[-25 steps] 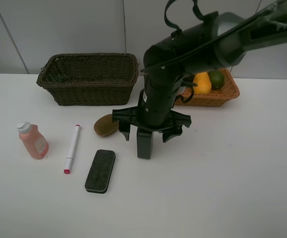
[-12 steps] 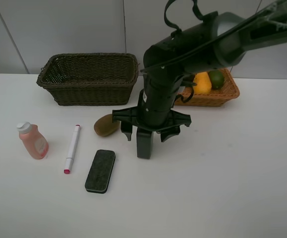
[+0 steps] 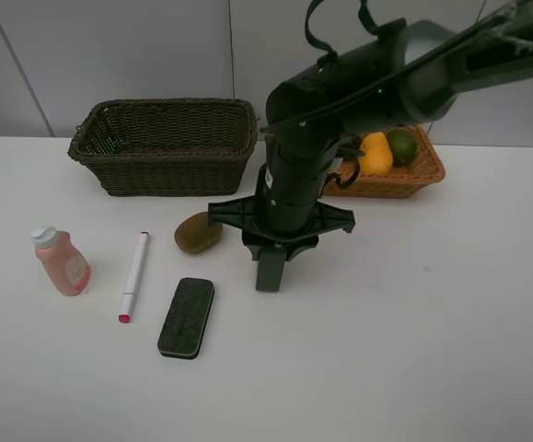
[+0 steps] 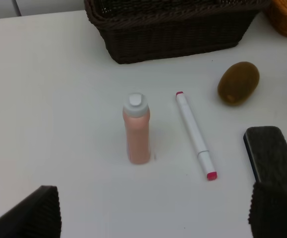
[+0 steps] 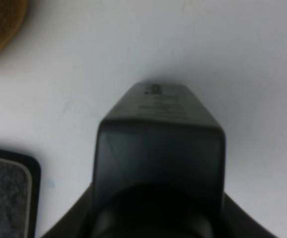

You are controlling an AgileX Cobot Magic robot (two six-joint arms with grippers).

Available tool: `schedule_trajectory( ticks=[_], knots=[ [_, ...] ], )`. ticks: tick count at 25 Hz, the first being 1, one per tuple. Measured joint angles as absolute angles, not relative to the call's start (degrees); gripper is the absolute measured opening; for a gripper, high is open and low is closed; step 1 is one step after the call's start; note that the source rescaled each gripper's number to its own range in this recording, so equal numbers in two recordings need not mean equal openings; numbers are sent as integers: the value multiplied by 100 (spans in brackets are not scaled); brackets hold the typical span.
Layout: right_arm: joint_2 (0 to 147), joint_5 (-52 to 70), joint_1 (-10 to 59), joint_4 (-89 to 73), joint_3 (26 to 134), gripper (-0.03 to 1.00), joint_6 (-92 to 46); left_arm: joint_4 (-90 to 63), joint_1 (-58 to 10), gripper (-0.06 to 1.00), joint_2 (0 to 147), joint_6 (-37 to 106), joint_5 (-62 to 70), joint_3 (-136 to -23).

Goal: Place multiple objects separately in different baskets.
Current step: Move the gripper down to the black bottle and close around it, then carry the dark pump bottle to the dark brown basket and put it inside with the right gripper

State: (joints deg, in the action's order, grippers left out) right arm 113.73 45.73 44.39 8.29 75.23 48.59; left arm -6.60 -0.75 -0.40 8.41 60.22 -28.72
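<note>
Dark grey and upright, the bottle (image 3: 270,273) is now clamped by the right gripper (image 3: 272,249). Half a second ago its fingers stood spread on both sides of the bottle, and now they are pressed on its upper part. I judge that the grasp is made and a lift toward a basket can follow. Far to the left of this gripper stands the pink bottle (image 3: 61,262). Closer lie the white marker (image 3: 133,276), the black eraser (image 3: 186,318) and the kiwi (image 3: 197,232), all not yet sorted. Behind it to the left is the dark basket (image 3: 165,152), and behind it to the right the orange basket (image 3: 418,175) holds the mango (image 3: 375,154) and the lime (image 3: 400,145). The left gripper (image 4: 153,213) has its fingers wide apart and holds nothing. The table (image 3: 432,350) is plain white, and the wall (image 3: 110,46) is pale grey.
</note>
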Motion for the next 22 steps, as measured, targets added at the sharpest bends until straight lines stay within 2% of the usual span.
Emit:
schedule_trajectory(
  ticks=[12,22],
  knots=[
    [11325,4589,4439,861,7515,1,4854,-660,-75,100,-40,841,6022,-2872],
    [10637,4699,4439,1257,7546,1,4854,-660,-75,100,-40,841,6022,-2872]
  ],
)
